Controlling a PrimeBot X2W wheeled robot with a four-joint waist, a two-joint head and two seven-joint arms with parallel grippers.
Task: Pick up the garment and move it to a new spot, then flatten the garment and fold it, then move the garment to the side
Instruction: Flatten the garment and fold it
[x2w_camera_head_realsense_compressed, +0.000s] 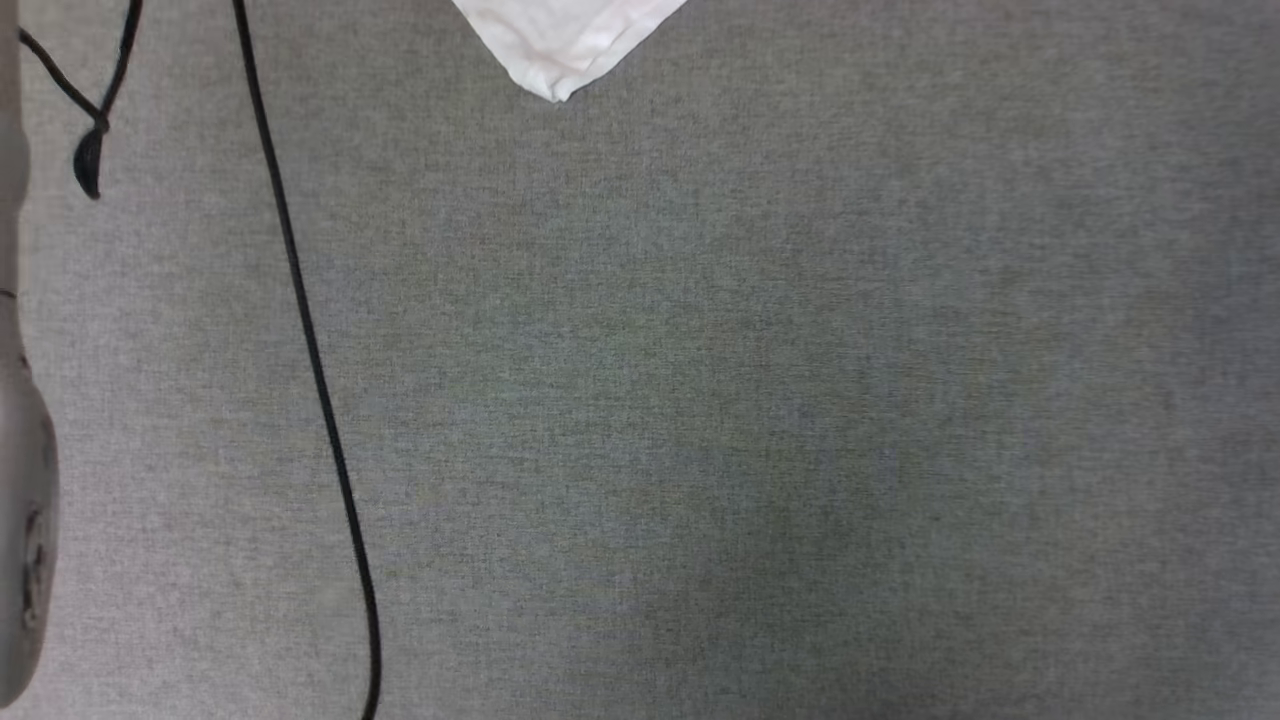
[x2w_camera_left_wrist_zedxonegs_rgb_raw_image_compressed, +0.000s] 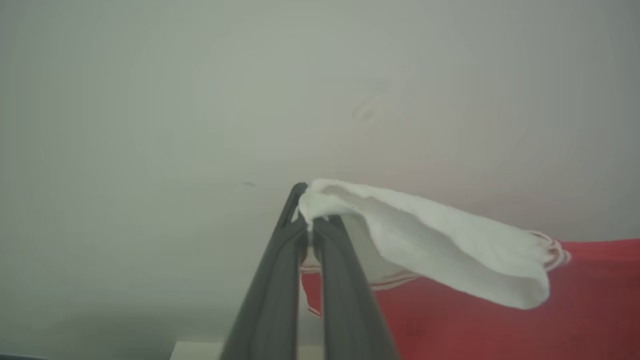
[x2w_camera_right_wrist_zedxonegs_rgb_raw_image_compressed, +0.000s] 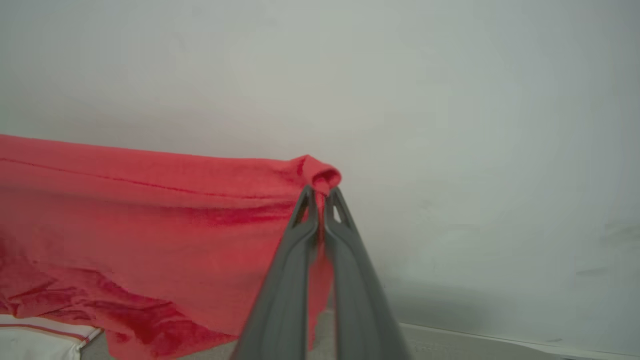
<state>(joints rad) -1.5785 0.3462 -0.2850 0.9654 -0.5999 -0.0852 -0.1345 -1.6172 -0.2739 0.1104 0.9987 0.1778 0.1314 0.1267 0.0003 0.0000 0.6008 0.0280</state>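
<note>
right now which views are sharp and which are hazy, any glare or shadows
Head view: unevenly lit, no glare, grey fabric surface and black cable sharp. Left wrist view: left gripper and the garment's white sleeve fairly crisp, backdrop a soft haze. Right wrist view: right gripper on the red cloth clear, pale wall washed out, faint shadow low.

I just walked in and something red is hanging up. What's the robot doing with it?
The robot is holding up a red and white shirt with both claws. Its left claw is pinched shut on the white sleeve, and its right claw is pinched shut on a red corner, so the shirt stretches out and hangs between them. From the head camera, a white corner of the shirt peeks in above the grey surface, where a black cable lies.
</note>
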